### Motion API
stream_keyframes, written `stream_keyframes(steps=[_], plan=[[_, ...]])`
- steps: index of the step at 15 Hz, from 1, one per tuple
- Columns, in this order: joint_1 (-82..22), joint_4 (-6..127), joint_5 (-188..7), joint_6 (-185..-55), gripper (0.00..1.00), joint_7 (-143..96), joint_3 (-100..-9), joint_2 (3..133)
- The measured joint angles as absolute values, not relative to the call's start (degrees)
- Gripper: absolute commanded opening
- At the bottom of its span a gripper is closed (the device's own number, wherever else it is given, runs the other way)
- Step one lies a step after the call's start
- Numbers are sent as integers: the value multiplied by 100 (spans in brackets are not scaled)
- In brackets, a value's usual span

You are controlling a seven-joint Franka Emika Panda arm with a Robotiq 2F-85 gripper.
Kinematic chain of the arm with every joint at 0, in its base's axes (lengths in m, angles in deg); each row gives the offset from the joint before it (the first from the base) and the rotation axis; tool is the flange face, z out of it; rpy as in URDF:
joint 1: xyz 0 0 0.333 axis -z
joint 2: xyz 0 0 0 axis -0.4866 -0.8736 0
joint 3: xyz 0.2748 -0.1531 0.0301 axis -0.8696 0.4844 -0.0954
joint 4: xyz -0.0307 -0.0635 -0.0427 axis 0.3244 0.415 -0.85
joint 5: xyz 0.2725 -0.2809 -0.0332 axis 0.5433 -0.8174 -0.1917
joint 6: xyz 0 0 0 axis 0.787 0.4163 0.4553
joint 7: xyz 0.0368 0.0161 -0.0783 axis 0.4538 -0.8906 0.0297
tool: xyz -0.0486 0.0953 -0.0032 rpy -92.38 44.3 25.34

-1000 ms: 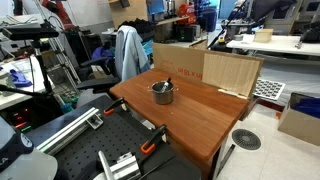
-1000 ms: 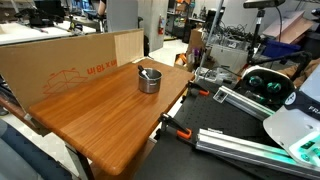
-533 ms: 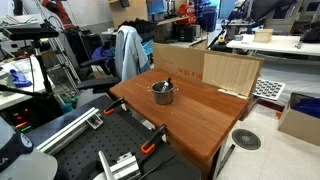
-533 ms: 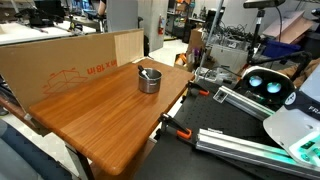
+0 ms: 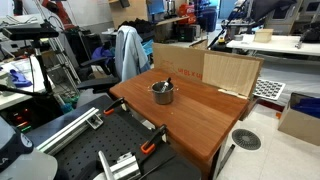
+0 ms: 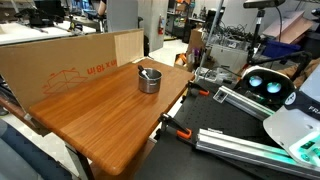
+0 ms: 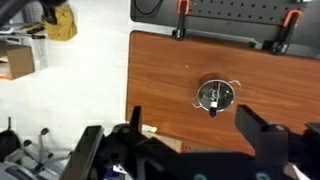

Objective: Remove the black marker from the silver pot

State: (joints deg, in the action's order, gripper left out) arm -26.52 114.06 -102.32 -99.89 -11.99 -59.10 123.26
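**Marker in the pot, pincer released above the table**

I see the black marker [image 7: 211,98] lying inside the silver pot [image 7: 214,95], right of centre in my wrist view. It reads as a dark stick across the pot's interior, though the picture is too soft to make out its paler end. In both exterior views the marker [image 5: 166,85] [image 6: 146,72] leans against the rim, one end poking above the pot [image 5: 162,93] [image 6: 149,81].

The pot stands upright on the wooden table [image 7: 170,80], towards the far side in an exterior view [image 5: 200,115], near the cardboard boxes [image 5: 205,68]. From the other angle it sits near the centre, beside a long cardboard panel [image 6: 70,62].

My gripper [image 7: 190,116] comes in from the bottom of the wrist view, looking down on the table from above. Its jaws are spread wide, one dark finger [image 7: 135,122] at lower centre and its mate at lower right, with nothing between them but bare tabletop. The pot lies above that gap in the frame, clear of both fingers.

Two orange clamps [image 7: 182,8] grip the table's edge along the top of the frame.
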Motion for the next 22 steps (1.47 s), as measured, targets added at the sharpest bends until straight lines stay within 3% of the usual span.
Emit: stream_keyframes(steps=[22], plan=[[-2714, 11472, -10234, -10307, 100, -1105, -5901, 12244]])
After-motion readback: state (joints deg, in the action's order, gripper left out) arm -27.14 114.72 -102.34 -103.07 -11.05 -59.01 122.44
